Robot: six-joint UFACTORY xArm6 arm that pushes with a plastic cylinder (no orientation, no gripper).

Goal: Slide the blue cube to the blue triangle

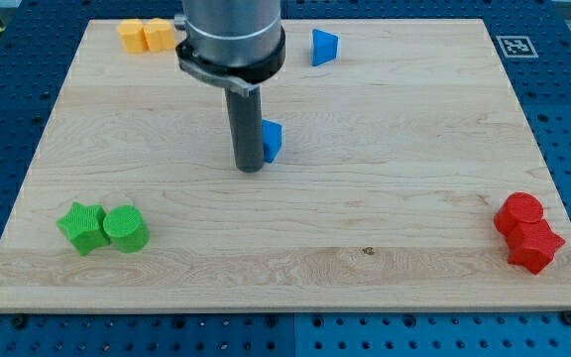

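Note:
The blue cube [273, 139] sits near the middle of the wooden board, partly hidden behind my rod. My tip [251, 167] is on the board just to the view's left of the cube and slightly below it, touching or nearly touching it. The blue triangle [324, 47] lies near the view's top edge, up and to the right of the cube, well apart from it.
Two yellow-orange blocks [146, 35] sit at the top left. A green star-like block [82, 227] and a green cylinder [125, 229] sit at the bottom left. Two red blocks [526, 231] sit at the right edge. The wooden board [404, 198] ends in blue pegboard.

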